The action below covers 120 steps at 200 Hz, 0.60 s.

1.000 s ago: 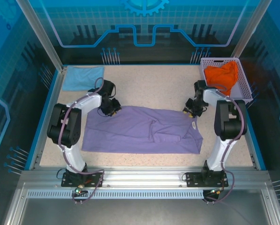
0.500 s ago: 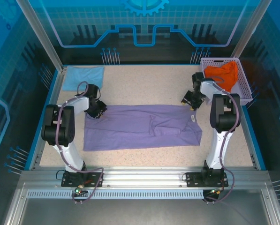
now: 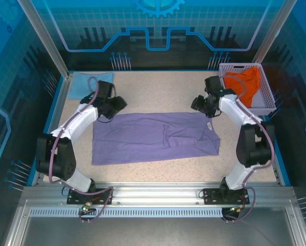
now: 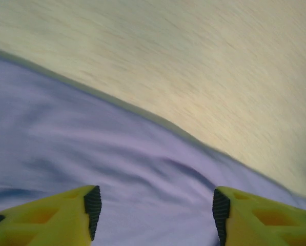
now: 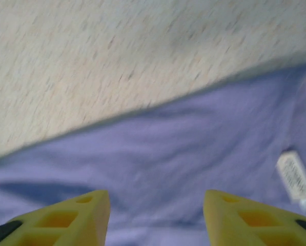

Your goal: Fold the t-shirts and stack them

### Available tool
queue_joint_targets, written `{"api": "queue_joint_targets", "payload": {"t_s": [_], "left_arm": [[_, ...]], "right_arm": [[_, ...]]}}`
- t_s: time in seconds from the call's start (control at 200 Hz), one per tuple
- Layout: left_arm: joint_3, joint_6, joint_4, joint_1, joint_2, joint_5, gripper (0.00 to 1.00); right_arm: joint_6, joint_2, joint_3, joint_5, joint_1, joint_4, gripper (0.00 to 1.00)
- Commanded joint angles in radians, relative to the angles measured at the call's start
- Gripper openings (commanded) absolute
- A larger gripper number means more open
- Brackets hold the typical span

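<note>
Both arms have come up off the far edge of the lavender t-shirt [image 3: 153, 139], and the cloth still lies in much the same band as a second ago. The left tool [image 3: 113, 107] hangs over the shirt's far left corner, fingers spread, nothing between them. The right tool [image 3: 200, 105] is the same over the far right corner, spread and empty, with the white neck label [image 5: 295, 182] just beside it.

The lavender shirt sits mid-table [image 3: 158, 92], folded lengthwise with a few creases near the middle. The light blue t-shirt [image 3: 83, 83] waits folded in the far left corner, and the orange t-shirt [image 3: 245, 84] is heaped in the basket [image 3: 268, 102] at far right.

This cloth looks light, limp and easily dragged, so it should sag wherever it isn't held. I'd say the best hold is a pinch through every layer at the corners of one short end, so the layers travel together.
</note>
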<state>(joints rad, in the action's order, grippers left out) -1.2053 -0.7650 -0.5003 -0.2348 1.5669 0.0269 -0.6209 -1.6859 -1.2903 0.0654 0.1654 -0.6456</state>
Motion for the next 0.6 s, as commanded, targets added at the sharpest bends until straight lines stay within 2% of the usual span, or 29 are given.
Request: {"api": "queue_joint_targets", "payload": {"t_s": [0.0,0.105,0.19,0.255,0.38,0.46,0.595], "left_arm": [[-0.016,0.038,0.005,-0.166,0.056,0.169,0.56],[-0.005,-0.061,0.099,-0.319,0.117,0.244,0.55],[0.003,-0.162,0.142,-0.414,0.157,0.228,0.53],[0.021,-0.232,0.194,-0.47,0.176,0.197,0.56],[0.009,-0.301,0.205,-0.514,0.23,0.156,0.56],[-0.008,-0.299,0.177,-0.533,0.258,0.11,0.56],[-0.03,-0.278,0.154,-0.544,0.306,0.096,0.56]], "right_arm": [[0.031,0.007,0.127,0.131,0.046,0.027,0.48],[0.035,0.056,0.203,0.117,0.094,0.015,0.45],[0.012,0.114,0.281,0.091,0.108,0.032,0.48],[0.006,0.143,0.32,0.053,0.109,0.025,0.52],[0.018,0.166,0.355,0.002,0.107,0.024,0.55],[0.028,0.16,0.352,-0.001,0.107,0.034,0.54],[0.042,0.103,0.312,0.005,0.107,0.037,0.51]]}}
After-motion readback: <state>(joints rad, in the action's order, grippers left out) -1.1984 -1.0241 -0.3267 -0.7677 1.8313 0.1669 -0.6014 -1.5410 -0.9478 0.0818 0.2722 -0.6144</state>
